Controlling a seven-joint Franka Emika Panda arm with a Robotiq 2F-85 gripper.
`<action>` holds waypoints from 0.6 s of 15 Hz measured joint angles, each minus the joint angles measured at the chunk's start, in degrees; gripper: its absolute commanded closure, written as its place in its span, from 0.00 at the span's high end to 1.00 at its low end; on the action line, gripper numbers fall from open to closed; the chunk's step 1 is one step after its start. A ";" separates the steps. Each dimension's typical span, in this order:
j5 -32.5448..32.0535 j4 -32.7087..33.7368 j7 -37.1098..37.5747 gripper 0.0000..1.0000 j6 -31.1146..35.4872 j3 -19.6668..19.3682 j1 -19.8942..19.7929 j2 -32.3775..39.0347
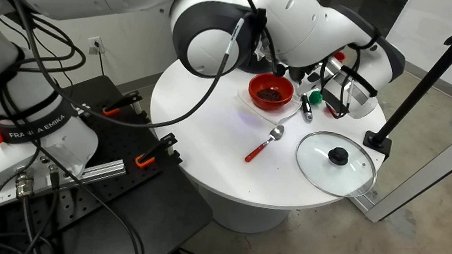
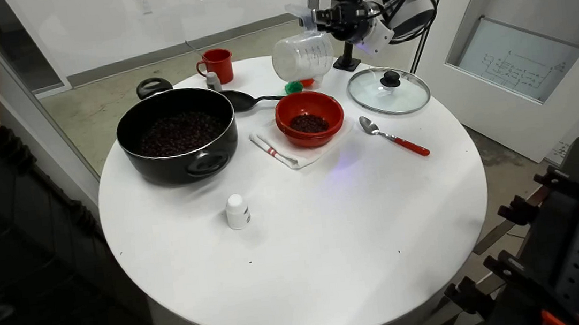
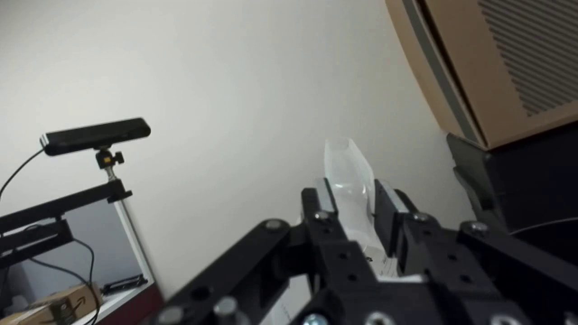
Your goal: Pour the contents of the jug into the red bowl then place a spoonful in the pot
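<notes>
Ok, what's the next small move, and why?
I'd probably rotate the jug upright before lowering it: the gripper holds it by the handle, tipped on its side; no contents show through its clear body, while dark contents lie in the red bowl, so the pour seems done.

Red bowl point(image 2: 308, 104), black pot point(image 2: 174, 166), red-handled spoon point(image 2: 398, 140), red-striped white cloth point(image 2: 295, 154), red mug point(image 2: 218, 65), white table point(image 2: 320, 245)
</notes>
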 measured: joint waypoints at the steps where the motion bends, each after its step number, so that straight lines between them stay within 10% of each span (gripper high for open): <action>1: -1.89 0.41 -0.80 0.07 -0.16 -0.44 0.99 -0.01; 9: -18.33 1.67 -13.18 0.07 -0.43 -5.44 8.52 -1.94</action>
